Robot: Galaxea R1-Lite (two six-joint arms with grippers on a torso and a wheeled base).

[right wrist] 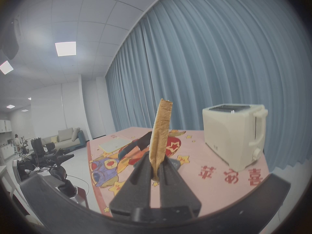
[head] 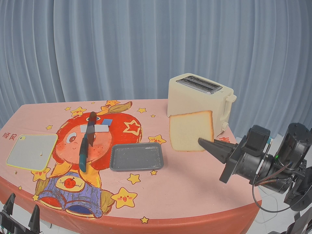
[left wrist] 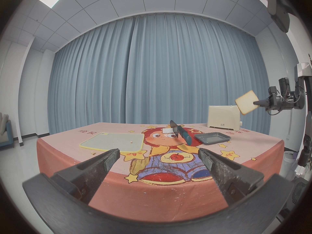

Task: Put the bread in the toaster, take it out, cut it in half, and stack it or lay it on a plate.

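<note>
A slice of bread (head: pixel 190 130) hangs upright in the air in front of the cream toaster (head: pixel 198 98), which stands at the table's back right. My right gripper (head: pixel 203 142) is shut on the slice's lower right edge; the right wrist view shows the bread (right wrist: pixel 160 137) edge-on between the fingers (right wrist: pixel 141 176). From the left wrist view the bread (left wrist: pixel 246 102) is seen just right of the toaster (left wrist: pixel 223 117), level with its top. My left gripper (left wrist: pixel 156 168) is open and empty, just in front of the table's front left corner (head: pixel 21 210).
A grey tray (head: pixel 136 156) lies mid-table. A knife with a teal handle (head: pixel 85 145) lies left of it on the pink cartoon tablecloth (head: pixel 182 186). A white cutting board with a yellow rim (head: pixel 32 151) sits at the left edge.
</note>
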